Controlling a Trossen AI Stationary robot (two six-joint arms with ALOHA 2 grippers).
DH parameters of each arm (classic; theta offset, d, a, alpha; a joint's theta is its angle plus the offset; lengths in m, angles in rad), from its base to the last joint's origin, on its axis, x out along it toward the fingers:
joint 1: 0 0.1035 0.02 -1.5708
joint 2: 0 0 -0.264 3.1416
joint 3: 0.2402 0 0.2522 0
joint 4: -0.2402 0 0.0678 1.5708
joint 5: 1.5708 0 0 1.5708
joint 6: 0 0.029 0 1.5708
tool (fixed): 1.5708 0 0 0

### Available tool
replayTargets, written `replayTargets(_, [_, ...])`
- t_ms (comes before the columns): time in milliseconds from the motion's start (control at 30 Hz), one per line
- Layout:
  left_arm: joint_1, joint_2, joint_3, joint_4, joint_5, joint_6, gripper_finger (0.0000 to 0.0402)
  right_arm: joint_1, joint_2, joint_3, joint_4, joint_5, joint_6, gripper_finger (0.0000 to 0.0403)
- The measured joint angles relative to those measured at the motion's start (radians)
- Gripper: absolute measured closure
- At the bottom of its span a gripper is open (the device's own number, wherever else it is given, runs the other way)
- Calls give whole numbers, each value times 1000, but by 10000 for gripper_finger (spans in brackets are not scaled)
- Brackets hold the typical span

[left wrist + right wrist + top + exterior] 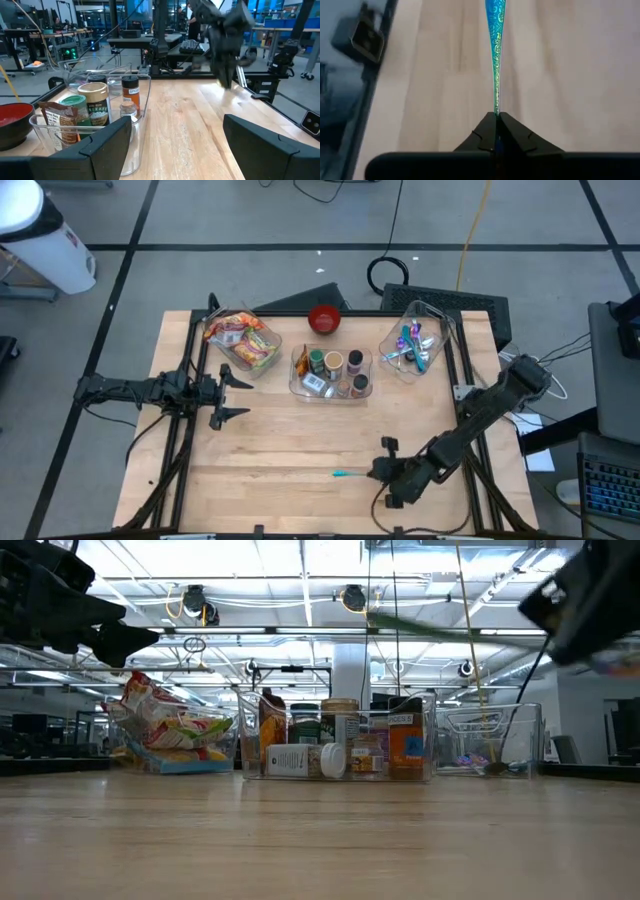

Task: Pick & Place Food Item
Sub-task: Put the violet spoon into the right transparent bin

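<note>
My right gripper (496, 131) is pressed together on the end of a thin teal utensil handle (495, 45), patterned with swirls, which sticks straight out ahead of my fingertips over the bare wood of the table (290, 440). From above, that gripper (378, 471) sits low near the front right of the table, with the teal utensil (350, 474) pointing from it toward the table's middle. My left gripper (228, 396) waits at the left side with its fingers (107, 145) spread wide apart, holding nothing. Along the far edge stand three clear containers: the left bin (262, 364) holds crinkly snack packets (240, 338), the middle bin (296, 385) holds jars and small bottles (334, 364), and the right bin (447, 338) holds more coloured utensils (412, 348). A red bowl (324, 319) rests just behind the middle bin. In the low view the middle bin (432, 735) stands centre, with the packets (165, 725) to its left.
</note>
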State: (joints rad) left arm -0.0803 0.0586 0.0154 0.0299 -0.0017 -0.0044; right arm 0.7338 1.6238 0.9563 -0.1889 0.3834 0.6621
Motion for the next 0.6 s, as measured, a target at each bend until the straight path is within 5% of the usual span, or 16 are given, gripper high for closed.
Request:
replayTargets(333, [0,0,0,-1,0,0,78,-52,-294,0,-101,328,-39,402])
replayTargets(600, [0,0,0,-1,0,0,78,-242,-504,-48,-260,479,9,402])
